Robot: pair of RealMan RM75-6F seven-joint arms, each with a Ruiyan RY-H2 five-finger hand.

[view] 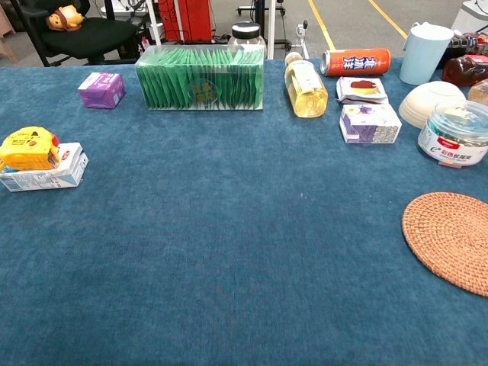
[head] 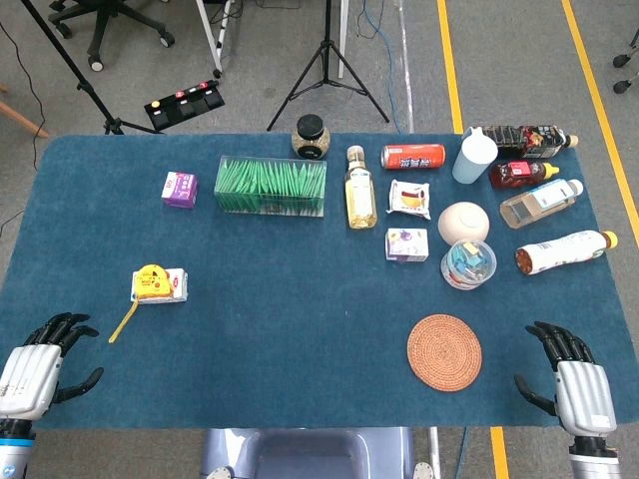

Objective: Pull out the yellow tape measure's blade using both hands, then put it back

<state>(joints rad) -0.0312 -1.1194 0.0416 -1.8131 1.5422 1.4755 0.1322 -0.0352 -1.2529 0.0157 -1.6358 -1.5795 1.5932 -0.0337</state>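
The yellow tape measure (head: 151, 278) (view: 28, 148) lies on top of a small white box (head: 170, 287) (view: 47, 172) at the left of the blue table. A short yellow strap (head: 123, 322) trails from it toward the front edge. My left hand (head: 40, 364) hovers near the front left corner, open, below and left of the tape measure, holding nothing. At the front right corner my right hand (head: 574, 377) is open too, far from the tape measure. Neither hand appears in the chest view.
A round woven coaster (head: 444, 351) (view: 451, 239) lies front right. Along the back stand a green packet box (head: 271, 186) (view: 200, 77), a purple box (head: 181, 189), an oil bottle (head: 359, 190), a red can (head: 413, 156), a bowl (head: 463, 223), a plastic tub (head: 468, 264) and several bottles.
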